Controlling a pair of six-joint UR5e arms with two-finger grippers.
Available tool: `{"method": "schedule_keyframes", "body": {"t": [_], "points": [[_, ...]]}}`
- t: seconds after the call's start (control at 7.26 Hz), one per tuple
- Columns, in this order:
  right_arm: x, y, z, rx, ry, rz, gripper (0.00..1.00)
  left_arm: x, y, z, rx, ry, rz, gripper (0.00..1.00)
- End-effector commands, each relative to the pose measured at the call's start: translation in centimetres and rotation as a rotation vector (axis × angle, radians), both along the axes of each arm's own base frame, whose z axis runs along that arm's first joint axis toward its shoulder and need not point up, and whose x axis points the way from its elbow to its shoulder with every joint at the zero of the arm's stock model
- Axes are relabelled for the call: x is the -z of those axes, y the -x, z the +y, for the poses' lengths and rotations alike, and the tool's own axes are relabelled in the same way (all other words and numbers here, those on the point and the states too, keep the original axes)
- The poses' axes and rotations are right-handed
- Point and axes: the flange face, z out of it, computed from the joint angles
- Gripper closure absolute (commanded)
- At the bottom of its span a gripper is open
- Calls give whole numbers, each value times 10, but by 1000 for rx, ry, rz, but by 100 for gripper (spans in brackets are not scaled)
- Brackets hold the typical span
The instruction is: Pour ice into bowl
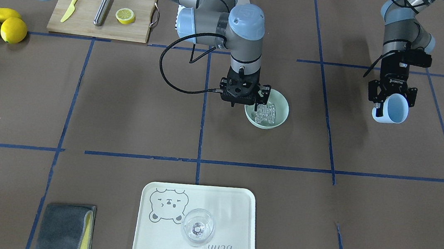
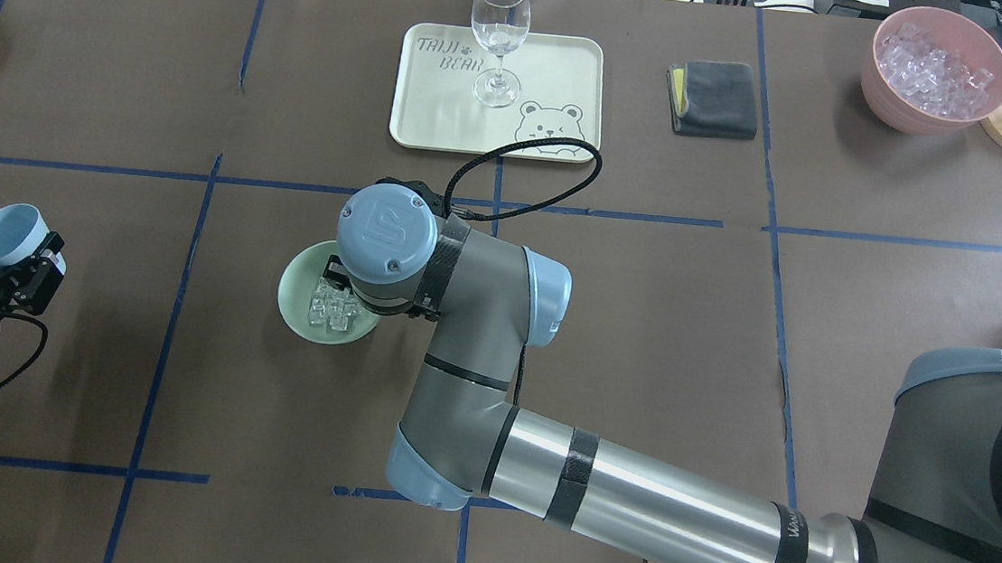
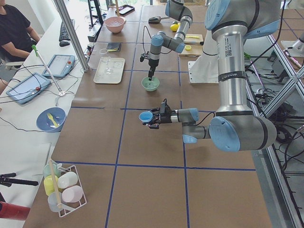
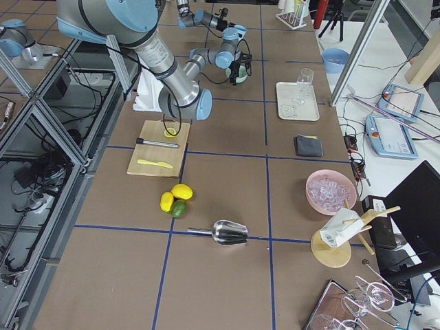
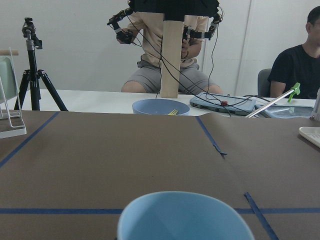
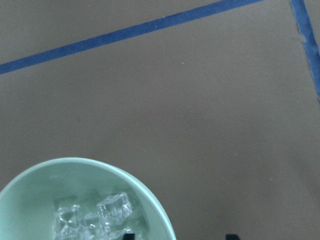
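My right fingers (image 1: 264,94) hang low over the right side of the bowl (image 1: 283,106), spread apart. My wrist view shows only their two dark tips, one over the inside of the bowl and one outside it, with the rim running between them. I cannot tell whether either tip touches the rim.

The pale mint-green bowl sits on the desk (image 1: 124,101) near the middle, a little left of the centre tape line. The ice (image 1: 264,113) lies inside it, a small heap of clear cubes bunched on the bottom.

My left fingers (image 1: 377,97) are far out to the left, well apart from the bowl, pinching a light blue cup (image 1: 391,109) from both sides. The cup is upright, with its mouth facing up and its plain blue inside showing.

On the far side of the desk, beyond the bowl, lies a cream tray (image 1: 232,213) with a bear drawn on it, and a wine glass (image 1: 197,227) stands upright on it. To the right of the tray is a folded grey cloth (image 2: 716,99). At the far right corner a pink bowl (image 2: 897,112) holds a pile of clear cubes (image 2: 937,66). Near my base on the right is a wooden cutting board (image 1: 87,21) with a lemon half (image 1: 125,16) resting on it.
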Motion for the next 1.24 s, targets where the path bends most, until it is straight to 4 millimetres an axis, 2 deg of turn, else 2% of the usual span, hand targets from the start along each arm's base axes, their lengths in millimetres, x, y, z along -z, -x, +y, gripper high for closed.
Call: {"method": "schedule_keyframes", "body": {"t": [0.0, 0.14, 0.28, 0.41, 0.69, 0.83, 1.1], "points": [[2, 3, 4, -4, -4, 0, 100, -1, 1, -1, 4, 0, -3, 100], [5, 2, 3, -5, -15, -22, 100, -4, 2, -1, 9, 1, -11, 100], [13, -4, -1, -11, -28, -58, 100, -19, -2, -3, 48, -5, -43, 100], [25, -16, -9, -16, -36, -98, 100, -24, -14, -9, 92, -18, -54, 100], [43, -53, -34, -7, -10, -145, 100, -24, -12, -11, 162, -40, -58, 100], [49, -85, -49, -13, 6, -150, 100, -27, -14, -11, 167, -41, -61, 100], [29, -174, -52, -22, 10, -162, 100, -25, -22, -13, 167, -42, -55, 100]]}}
